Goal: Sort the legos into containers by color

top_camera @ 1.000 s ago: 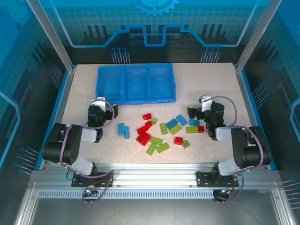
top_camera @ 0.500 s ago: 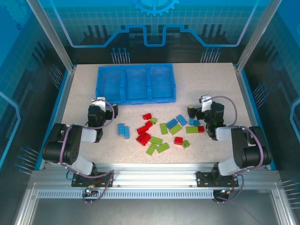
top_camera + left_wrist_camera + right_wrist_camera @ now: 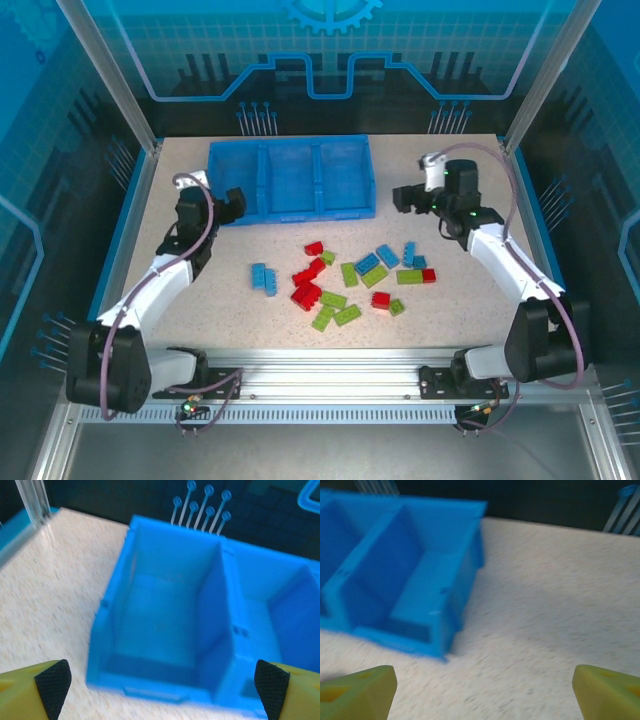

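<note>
The bright-blue tray [image 3: 290, 180] with three side-by-side compartments lies at the back of the table, and nothing shows inside it. The legos lie loose in front of it: a red cluster [image 3: 305, 293], lime green bricks [image 3: 340, 308] and light blue bricks [image 3: 264, 277], with more blue ones [image 3: 378, 260] further right. My left gripper [image 3: 232, 205] hovers at the tray's left front corner, open and holding nothing. In the left wrist view the left gripper [image 3: 162, 677] faces the left compartment [image 3: 165, 605]. My right gripper [image 3: 405, 197] hangs open just right of the tray, over bare table. The right wrist view has the right gripper [image 3: 485, 685] beside the tray's right compartment [image 3: 420, 595].
The speckled table [image 3: 440, 320] is ringed by a blue rim and clear enclosure walls with metal posts [image 3: 110, 80]. The legos lie nearer the arm bases than both grippers. Bare tabletop lies on each side of the tray.
Both arms unfolded from low rest poses beside the legos and reached away from their bases. The left gripper now sits at the tray's left front corner, the right gripper beside its right end.
</note>
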